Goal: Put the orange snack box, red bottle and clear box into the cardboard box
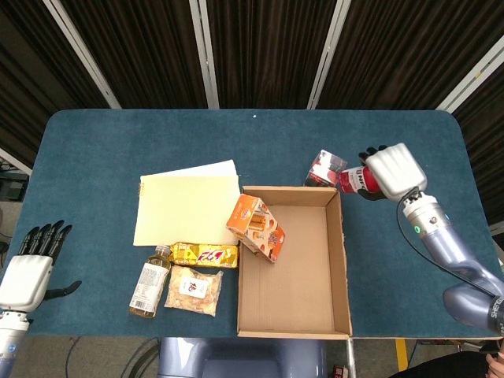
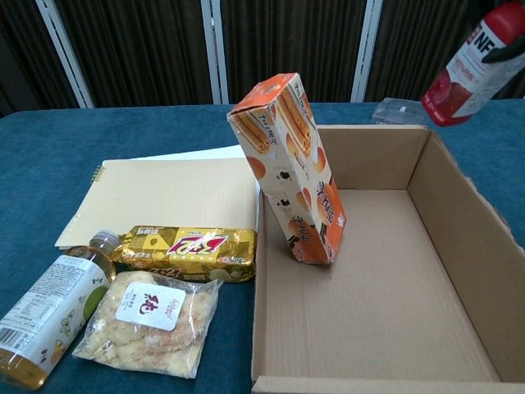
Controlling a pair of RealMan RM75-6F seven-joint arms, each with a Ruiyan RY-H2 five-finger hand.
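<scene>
At the far left edge of the counter the left robot hand hangs idle, fingers apart and holding nothing. Next along lie a yellow pad, a tea bottle, a gold wrapper and a bag of snacks, none of them wanted. Then comes the carton, with the snack box already inside, propped at a slant against the left wall. The clear box sits on the counter just behind the carton's far wall. Furthest right, the right robot hand is clamped on the red bottle, carried at a tilt in the air, above the far right corner of the carton. To my eye the risks lie there: the bottle passes close over the clear box, and a low swing could knock it away across the counter. Let go at this height, the bottle might bounce off the rim or roll into the leaning snack box and tip it. A sideways grip on a smooth bottle may also slip.
</scene>
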